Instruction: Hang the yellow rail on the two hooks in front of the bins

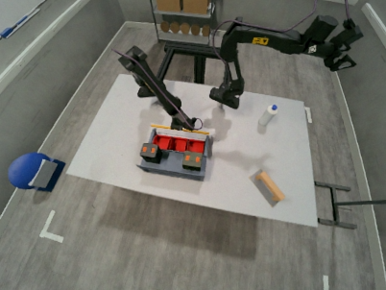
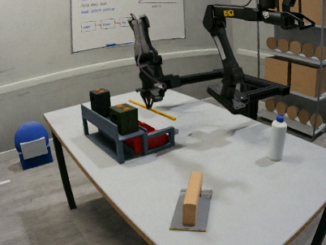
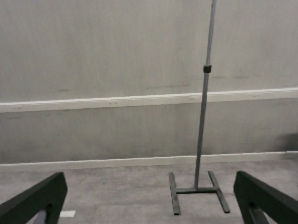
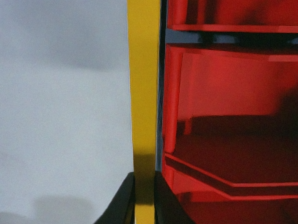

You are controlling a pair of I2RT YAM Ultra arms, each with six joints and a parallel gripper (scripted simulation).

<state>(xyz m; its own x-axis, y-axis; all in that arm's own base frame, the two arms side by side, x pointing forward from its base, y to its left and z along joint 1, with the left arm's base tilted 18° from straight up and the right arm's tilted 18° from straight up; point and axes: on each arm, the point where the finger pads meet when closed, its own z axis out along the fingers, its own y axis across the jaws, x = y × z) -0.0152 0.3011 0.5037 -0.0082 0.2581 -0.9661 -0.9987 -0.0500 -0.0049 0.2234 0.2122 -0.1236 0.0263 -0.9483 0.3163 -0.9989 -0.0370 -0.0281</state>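
Note:
The yellow rail (image 1: 160,127) (image 2: 165,116) (image 4: 144,75) is held level in the air, along the front of the red bins (image 1: 180,145) (image 2: 157,140) (image 4: 225,90). My right gripper (image 1: 183,129) (image 2: 149,108) (image 4: 144,180) is shut on the rail near its middle. The bins stand in a row in the blue-grey shelf (image 1: 168,169) (image 2: 100,121). In the right wrist view the rail runs just beside the bins' front edges. A small light hook end (image 2: 176,131) shows at one front corner; the other hook is hidden. My left gripper (image 1: 344,65) (image 2: 303,25) (image 3: 150,179) is open and empty, high beyond the table.
Two dark boxes with orange marks (image 1: 151,153) (image 1: 192,161) (image 2: 100,102) (image 2: 123,118) stand on top of the shelf. A white bottle with a blue cap (image 1: 268,115) (image 2: 277,139) and a wooden-handled trowel (image 1: 270,186) (image 2: 192,199) are on the table (image 1: 110,139) (image 2: 235,162), away from the shelf.

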